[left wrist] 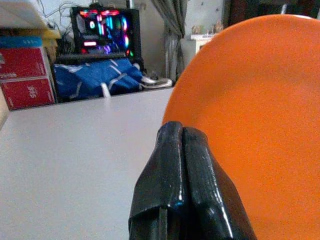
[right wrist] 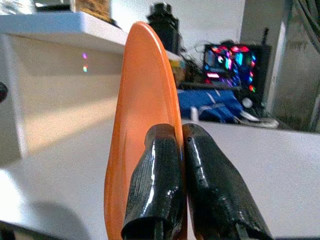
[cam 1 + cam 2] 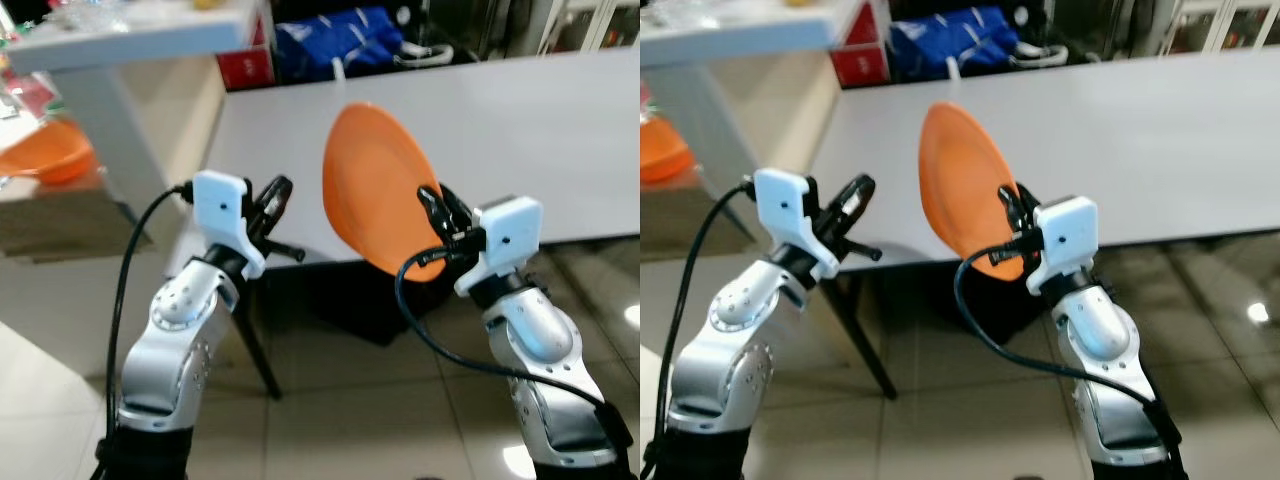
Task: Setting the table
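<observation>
Right pincer [image 3: 436, 212] clamps orange plate [image 3: 378, 190]; no legible writing.

Plate [image 3: 380, 190] upright over table [image 3: 540, 140] edge, in right pincer [image 3: 440, 215].

A pale grey counter [image 3: 540, 130] spans the far and right part of the scene, its near edge running across the middle. Its surface is bare where visible. A dark slanted leg [image 3: 255, 345] stands under its near left corner on the glossy tiled floor [image 3: 350, 420]. To the far left, a lower wooden shelf [image 3: 60, 205] holds an orange bowl [image 3: 45, 152].
</observation>
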You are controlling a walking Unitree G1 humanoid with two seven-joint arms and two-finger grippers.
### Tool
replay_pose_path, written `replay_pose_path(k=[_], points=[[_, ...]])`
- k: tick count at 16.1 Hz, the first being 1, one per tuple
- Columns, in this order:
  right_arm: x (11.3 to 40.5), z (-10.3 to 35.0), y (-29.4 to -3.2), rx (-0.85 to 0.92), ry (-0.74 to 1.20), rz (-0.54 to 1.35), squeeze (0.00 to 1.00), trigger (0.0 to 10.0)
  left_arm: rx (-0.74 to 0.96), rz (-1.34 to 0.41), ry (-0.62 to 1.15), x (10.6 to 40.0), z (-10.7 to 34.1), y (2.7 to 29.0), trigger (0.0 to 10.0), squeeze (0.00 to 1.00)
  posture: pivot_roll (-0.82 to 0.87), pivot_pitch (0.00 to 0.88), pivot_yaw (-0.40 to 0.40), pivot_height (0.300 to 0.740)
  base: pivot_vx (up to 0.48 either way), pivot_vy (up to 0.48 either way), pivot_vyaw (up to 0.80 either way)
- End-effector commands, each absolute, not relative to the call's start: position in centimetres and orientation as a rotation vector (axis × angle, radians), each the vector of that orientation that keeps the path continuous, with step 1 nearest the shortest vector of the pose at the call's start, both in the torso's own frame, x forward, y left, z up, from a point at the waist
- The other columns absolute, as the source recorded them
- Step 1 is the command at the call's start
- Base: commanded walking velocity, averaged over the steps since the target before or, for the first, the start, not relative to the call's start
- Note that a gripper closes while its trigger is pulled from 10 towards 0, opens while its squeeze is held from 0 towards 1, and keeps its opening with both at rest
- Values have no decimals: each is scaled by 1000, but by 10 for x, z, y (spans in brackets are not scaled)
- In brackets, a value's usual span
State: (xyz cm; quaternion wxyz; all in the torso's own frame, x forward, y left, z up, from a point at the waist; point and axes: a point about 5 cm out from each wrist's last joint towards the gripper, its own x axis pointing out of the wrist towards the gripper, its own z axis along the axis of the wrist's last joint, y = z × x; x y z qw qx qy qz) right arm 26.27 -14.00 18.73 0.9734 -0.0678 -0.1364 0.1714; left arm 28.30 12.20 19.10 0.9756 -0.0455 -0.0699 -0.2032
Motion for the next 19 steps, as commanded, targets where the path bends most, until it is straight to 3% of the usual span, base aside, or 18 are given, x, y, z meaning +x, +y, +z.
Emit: replay_pose_path(k=[1, 9, 19], points=[[262, 198, -142, -136, -329, 335, 0, 0, -81, -411, -144, 283, 193, 121, 10000, 0, -225, 0, 142, 736, 0, -428, 0], [262, 196, -142, -144, -326, 347, 0, 0, -91, -410, -136, 282, 191, 121, 10000, 0, -225, 0, 137, 736, 80, -407, 0], [265, 194, -137, -147, -304, 396, 0, 0, -98, -395, -135, 282, 194, 125, 10000, 0, -214, 0, 126, 736, 0, 0, 0]])
